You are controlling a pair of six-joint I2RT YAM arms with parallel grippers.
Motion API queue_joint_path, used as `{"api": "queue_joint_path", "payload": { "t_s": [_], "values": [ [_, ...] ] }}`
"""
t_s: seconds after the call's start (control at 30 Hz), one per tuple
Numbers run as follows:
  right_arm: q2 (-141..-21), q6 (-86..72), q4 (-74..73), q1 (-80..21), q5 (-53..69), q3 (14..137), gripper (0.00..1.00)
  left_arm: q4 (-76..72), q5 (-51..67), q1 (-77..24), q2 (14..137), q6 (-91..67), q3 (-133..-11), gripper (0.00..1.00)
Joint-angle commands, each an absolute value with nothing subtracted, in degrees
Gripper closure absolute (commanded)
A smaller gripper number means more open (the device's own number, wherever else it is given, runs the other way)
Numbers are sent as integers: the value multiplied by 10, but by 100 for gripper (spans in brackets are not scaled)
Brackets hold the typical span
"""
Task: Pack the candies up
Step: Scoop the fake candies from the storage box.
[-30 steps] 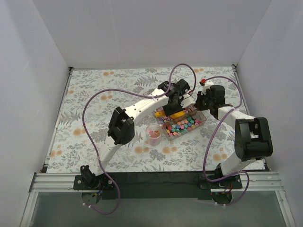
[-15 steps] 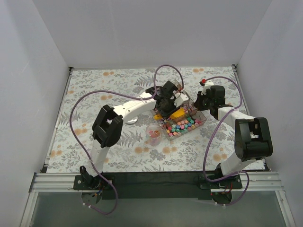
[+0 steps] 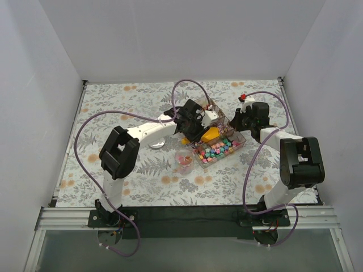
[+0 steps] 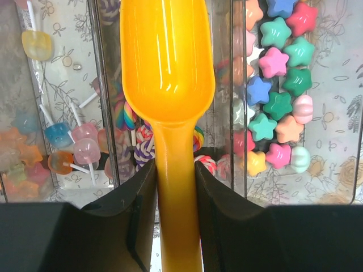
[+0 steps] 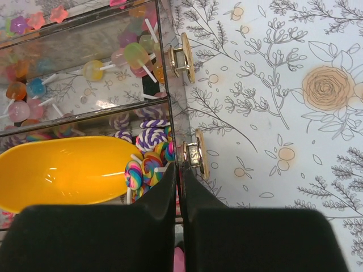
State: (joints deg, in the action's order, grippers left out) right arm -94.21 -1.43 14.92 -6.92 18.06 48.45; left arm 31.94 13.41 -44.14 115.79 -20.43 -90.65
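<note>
A clear compartment box [image 3: 242, 139] at the table's middle holds the candies [image 3: 218, 150], small star-shaped sweets in mixed colours [image 4: 277, 85]. Other compartments hold swirl lollipops [image 5: 144, 165] and round lollipops [image 4: 74, 148]. My left gripper [image 4: 176, 181] is shut on the handle of an orange scoop [image 4: 167, 62]. The scoop's bowl is empty and hangs over the lollipop compartment [image 5: 62, 174]. My right gripper [image 5: 177, 173] is shut on the box's side wall [image 5: 164, 68], beside a gold clasp [image 5: 198, 154]. From above, the left gripper [image 3: 198, 129] and right gripper [image 3: 237, 126] flank the box.
A small clear cup [image 3: 184, 161] with pink contents stands just left of the box's near end. A pale round object [image 3: 157, 144] lies under the left forearm. Purple cables arc over both arms. White walls enclose the flowered tablecloth [image 3: 113, 102].
The left arm's elbow has swung to the left and its wrist has shifted left, turning the scoop over the box. The right gripper has stayed on the box wall.
</note>
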Motion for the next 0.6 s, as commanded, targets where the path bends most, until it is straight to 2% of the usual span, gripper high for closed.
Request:
{"api": "queue_joint_path", "payload": {
  "t_s": [0.0, 0.2, 0.57],
  "values": [
    [-989, -62, 105, -110, 301, 460, 99, 216, 233, -459, 1122, -172, -855, 100],
    [-1003, -62, 112, -110, 302, 457, 99, 189, 231, -459, 1104, -172, -827, 100],
    [-964, -63, 84, -109, 308, 484, 99, 194, 240, -466, 1107, -158, -897, 100]
  ]
}}
